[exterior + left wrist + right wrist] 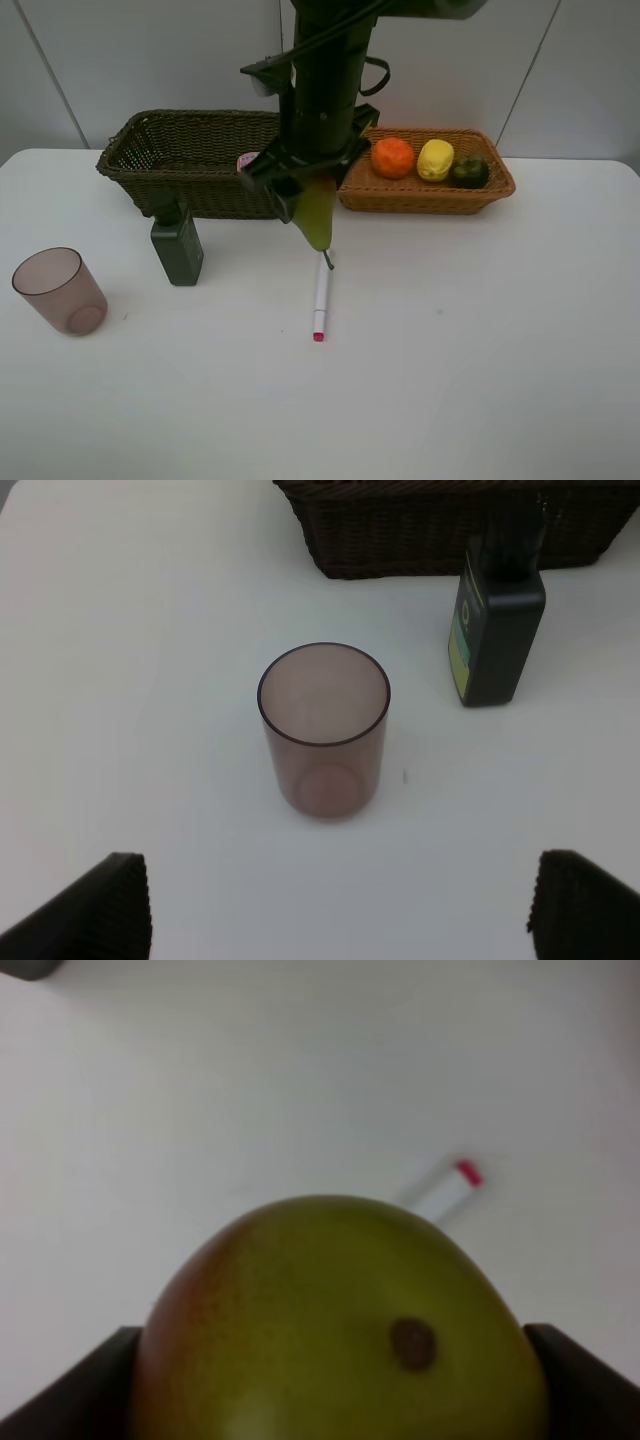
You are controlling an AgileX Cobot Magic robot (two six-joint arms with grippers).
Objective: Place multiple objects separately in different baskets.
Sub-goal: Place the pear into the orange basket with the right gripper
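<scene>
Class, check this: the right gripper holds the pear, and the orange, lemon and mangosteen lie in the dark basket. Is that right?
No. The orange, lemon and mangosteen lie in the light tan basket; the exterior high view shows it. The right gripper does hold the pear.

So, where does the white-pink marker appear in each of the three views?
Exterior high: the marker lies near the centre, just below the held pear.
Left wrist: not in it.
Right wrist: the marker shows blurred beyond the pear, pink end outward.
Shared landmark: the pear, in the exterior and right wrist views.
</scene>
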